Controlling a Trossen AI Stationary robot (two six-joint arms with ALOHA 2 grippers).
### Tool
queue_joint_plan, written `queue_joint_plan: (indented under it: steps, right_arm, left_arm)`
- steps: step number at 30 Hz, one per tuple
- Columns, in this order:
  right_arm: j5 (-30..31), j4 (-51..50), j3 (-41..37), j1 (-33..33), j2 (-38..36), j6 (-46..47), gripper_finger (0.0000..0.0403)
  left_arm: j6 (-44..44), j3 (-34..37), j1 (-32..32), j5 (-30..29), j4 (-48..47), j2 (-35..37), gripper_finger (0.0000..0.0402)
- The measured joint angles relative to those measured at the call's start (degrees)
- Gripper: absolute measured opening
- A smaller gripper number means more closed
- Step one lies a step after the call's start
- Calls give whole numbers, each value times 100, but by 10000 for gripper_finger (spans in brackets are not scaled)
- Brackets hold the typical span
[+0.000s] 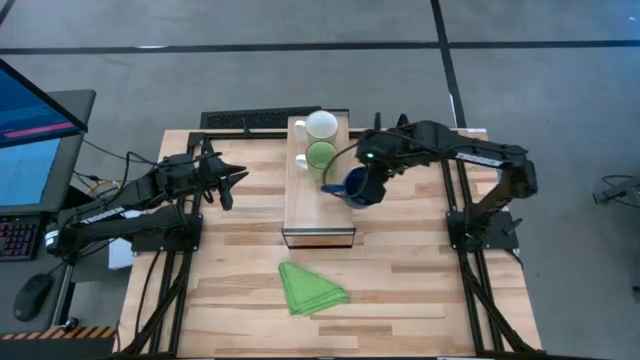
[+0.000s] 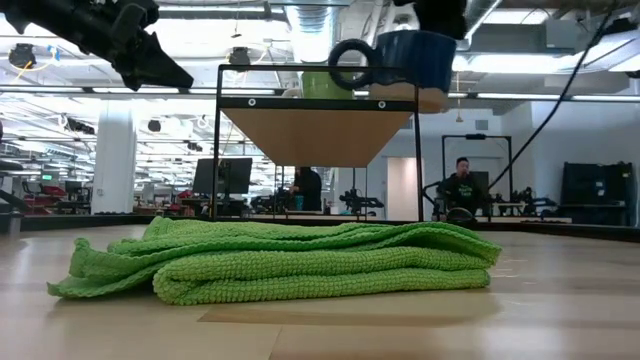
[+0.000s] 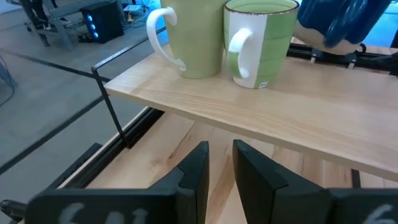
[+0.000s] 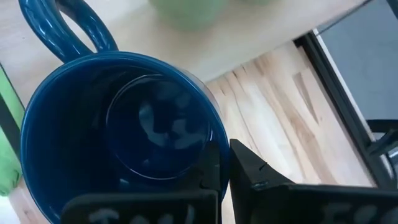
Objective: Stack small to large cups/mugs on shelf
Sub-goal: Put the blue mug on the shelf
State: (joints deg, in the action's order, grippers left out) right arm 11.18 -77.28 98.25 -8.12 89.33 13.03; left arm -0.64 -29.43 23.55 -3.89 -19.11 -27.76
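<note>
Above the shelf's (image 1: 318, 215) right edge, the right pincer (image 1: 368, 186) grips the dark blue mug's (image 1: 352, 187) rim; left pincer (image 1: 236, 178) (nearly shut, empty) waits left.

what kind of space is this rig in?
Likely an open robotics lab or workshop: exposed ceiling ducts, a person seated at a far workstation, a monitor and keyboard beside the slatted table.

Two mugs: white mug (image 3: 189, 37), green mug (image 3: 261, 40) on shelf (image 3: 249, 115); blue mug (image 3: 339, 22) beyond.
</note>
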Motion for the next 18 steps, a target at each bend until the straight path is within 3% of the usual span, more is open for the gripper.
queue_joint_plan:
  steps: [18]
  right_arm:
    - [-737, -355, 2073, 132, 2035, -854, 21]
  left_arm:
    - [5, 0, 1, 0, -278, 1, 63]
